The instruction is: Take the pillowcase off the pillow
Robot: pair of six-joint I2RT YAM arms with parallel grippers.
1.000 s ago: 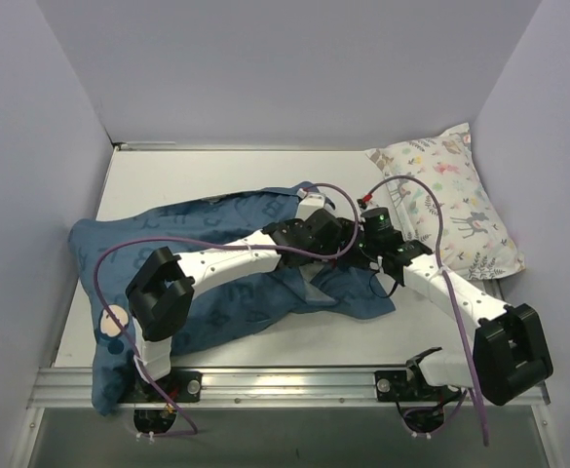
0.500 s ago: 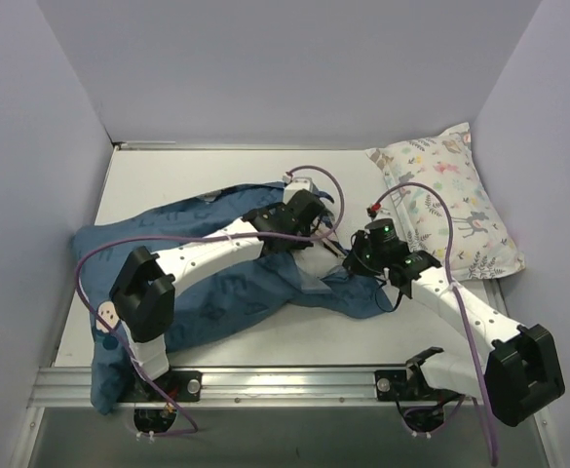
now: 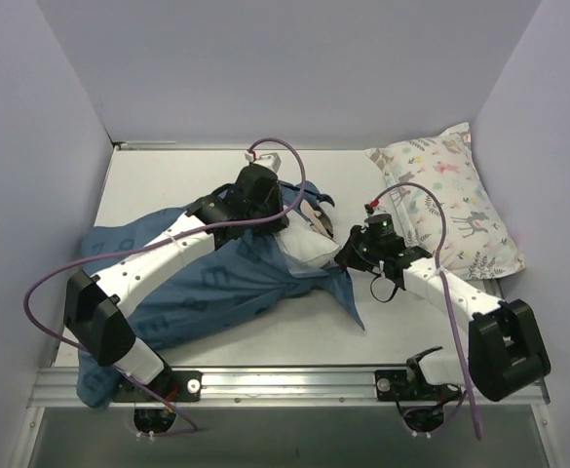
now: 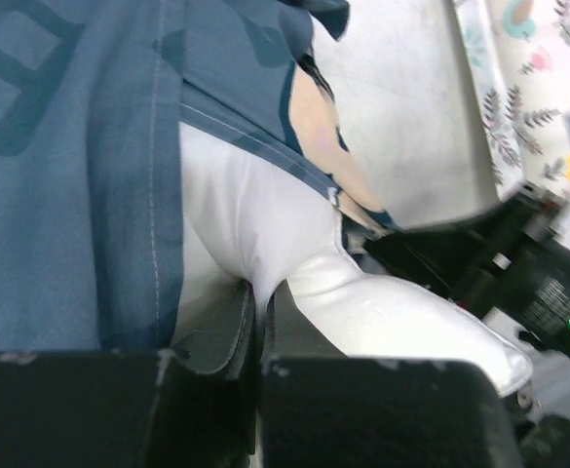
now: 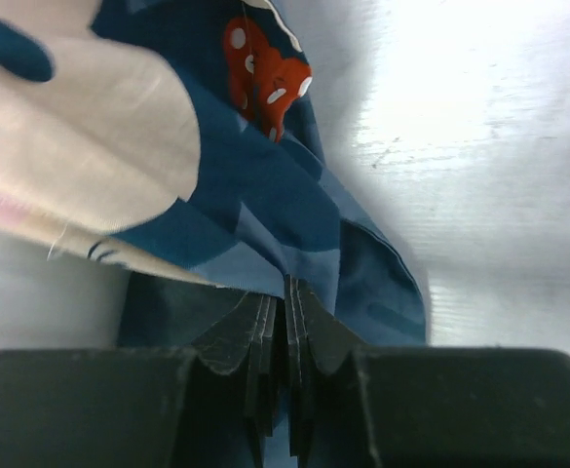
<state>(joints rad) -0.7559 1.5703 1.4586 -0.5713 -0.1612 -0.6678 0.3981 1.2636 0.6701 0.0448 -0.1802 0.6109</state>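
Looks like mid-peel: left tool (image 4: 262, 304) clamps the exposed pillow (image 4: 250, 219) corner, right tool (image 5: 285, 292) pinches the pillowcase (image 5: 265, 195) edge, and next it'd let go to grip the case anew, I reckon.

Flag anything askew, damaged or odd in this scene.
The pillowcase lies bunched and twisted, left of centre, and a white corner of the pillow pokes out of its open end. That fits a half-done removal; nothing looks torn or spilled.
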